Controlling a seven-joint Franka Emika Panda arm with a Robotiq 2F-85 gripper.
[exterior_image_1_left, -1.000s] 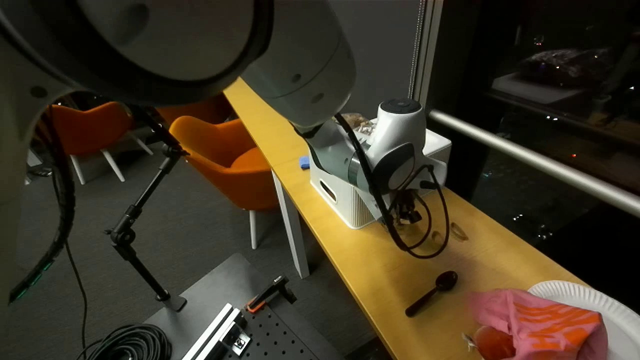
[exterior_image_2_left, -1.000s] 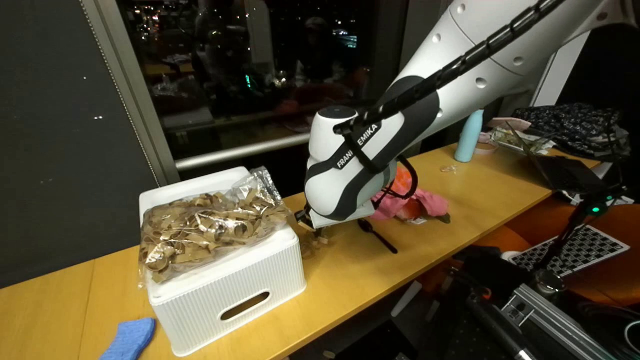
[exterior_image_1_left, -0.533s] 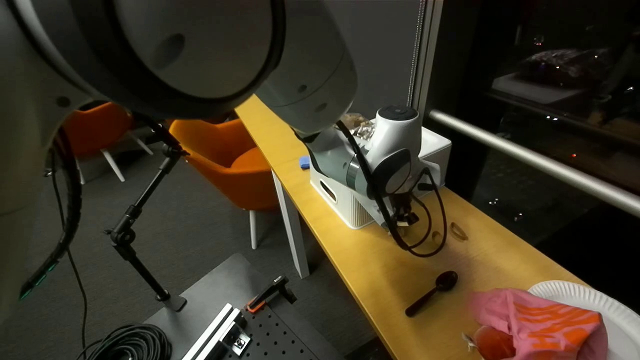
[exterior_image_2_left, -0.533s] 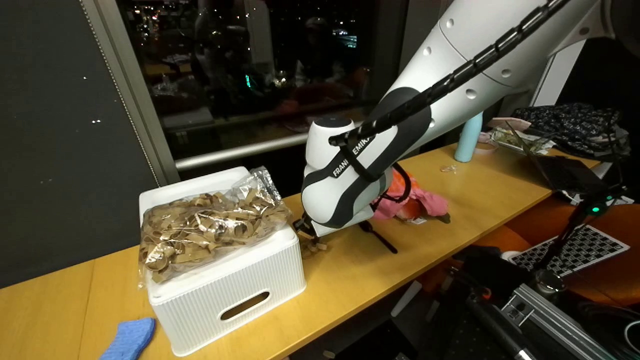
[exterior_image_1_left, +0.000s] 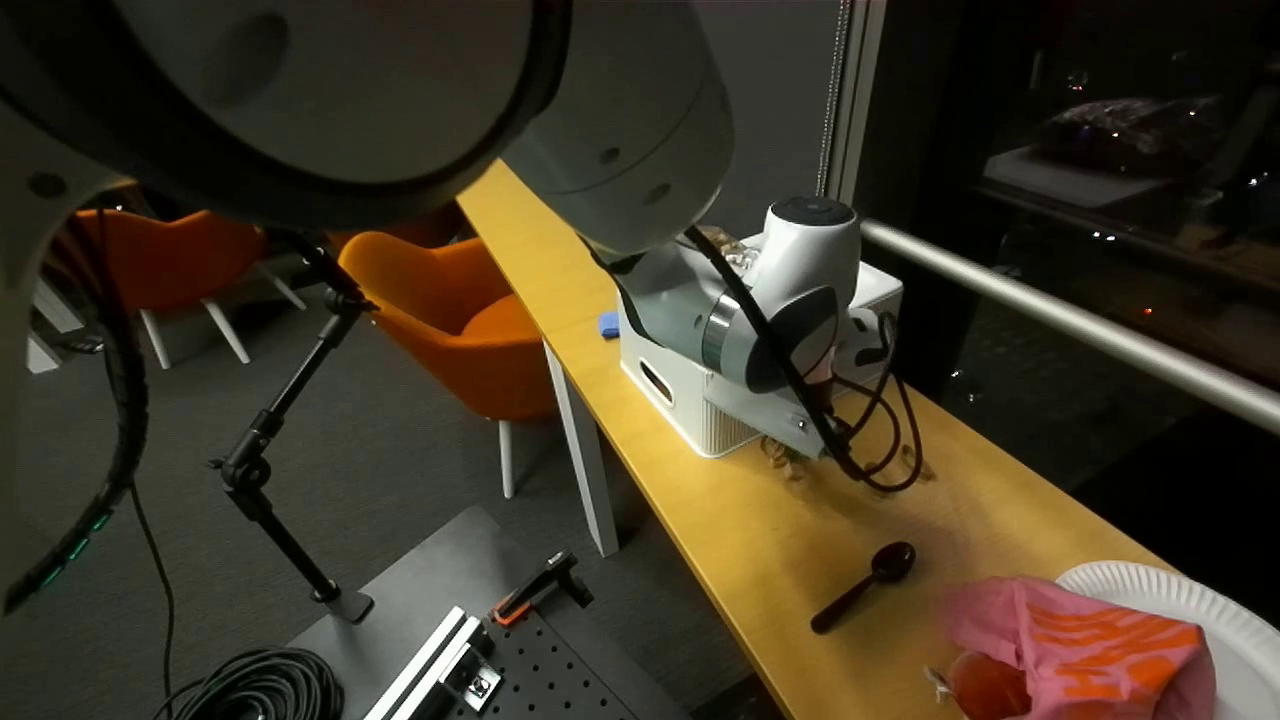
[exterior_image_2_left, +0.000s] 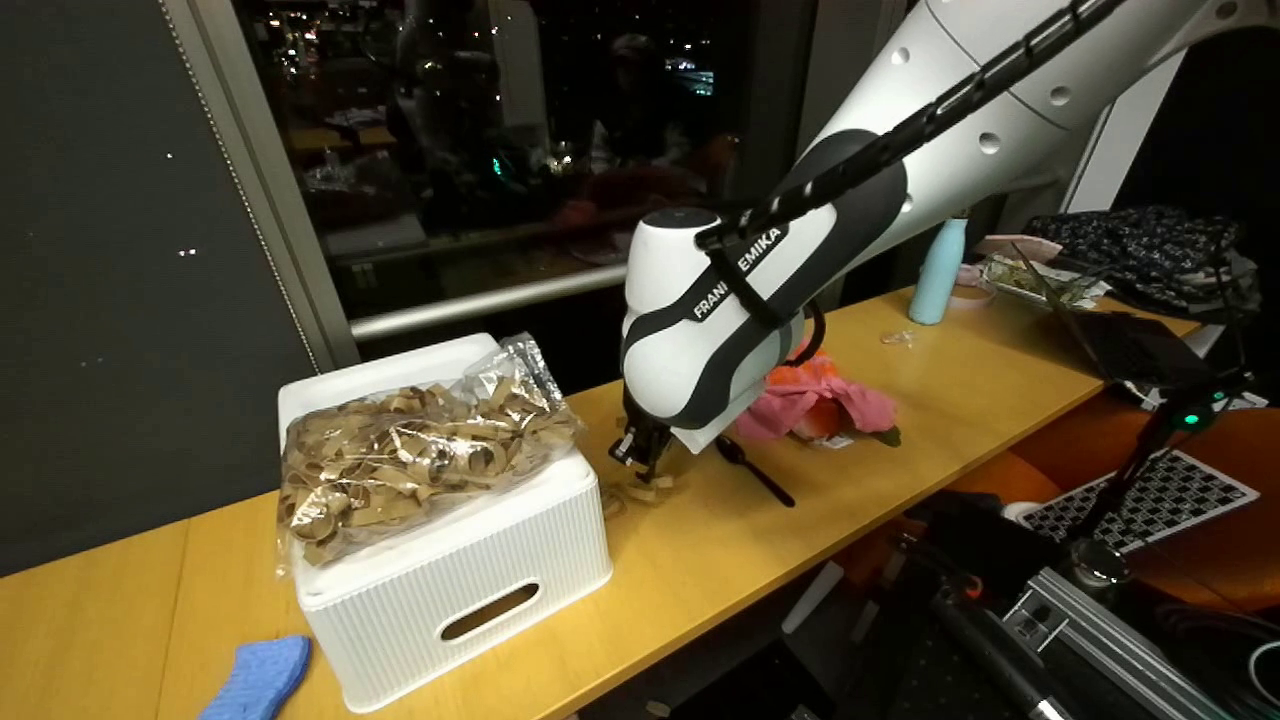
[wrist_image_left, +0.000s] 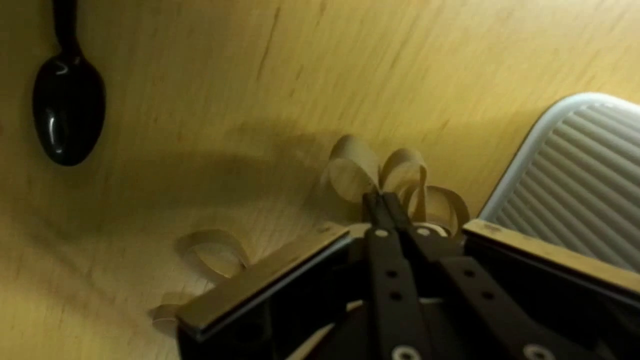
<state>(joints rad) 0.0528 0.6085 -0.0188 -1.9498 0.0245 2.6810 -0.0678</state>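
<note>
- Gripper (wrist_image_left: 382, 197): fingers drawn together, tips meeting, positioned low over the table (exterior_image_2_left: 700, 560).
- Curled brown strips (wrist_image_left: 357, 150): clustered on the table at the fingertips, near the white ribbed box (exterior_image_2_left: 390, 615); whether an edge is pinched between the tips cannot be confirmed from the wrist view.
- Loose curl (wrist_image_left: 200, 240): on the table, apart from that cluster.
- Black spoon (wrist_image_left: 69, 112): lying on the table, apart from the gripper.
- Bag of brown curls (exterior_image_2_left: 410, 460): resting on top of the box.

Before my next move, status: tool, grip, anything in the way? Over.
Black two-fingered tool shut on tan curled papery strip. Loose tan papery curls nearby. White ribbed plastic box close alongside; glossy black plastic spoon farther off.
</note>
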